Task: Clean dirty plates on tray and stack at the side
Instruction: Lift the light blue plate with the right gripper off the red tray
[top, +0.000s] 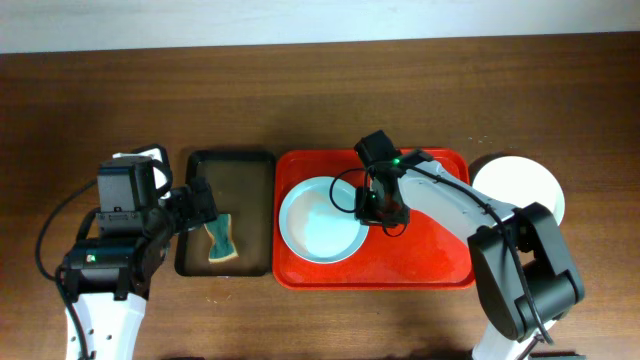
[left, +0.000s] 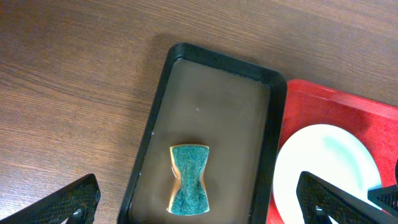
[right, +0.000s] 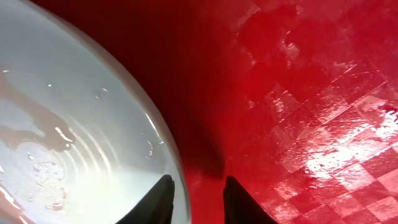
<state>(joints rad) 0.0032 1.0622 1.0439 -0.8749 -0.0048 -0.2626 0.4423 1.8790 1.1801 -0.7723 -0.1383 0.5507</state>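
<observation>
Released and wide open, left end effector (top: 204, 208) hangs at black tray's (left: 158, 93) left edge. A sponge (left: 189, 178) lies in it, long axis up-down in the frame. The right end effector (right: 198, 200) has its fingers narrowly apart astride the plate (top: 318, 228) rim at its right; can't tell if it is grasping. The plate lies flat in the left half of the red tray (top: 430, 255), whose long axis runs left-right. A second plate (top: 520, 183) sits on the table (top: 300, 100), frame right.

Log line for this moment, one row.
left gripper: open, empty, over black tray | sponge: lying in it | right gripper: jaws straddle plate rim on red tray, grip unclear | other plate: off red tray, beside it
</observation>
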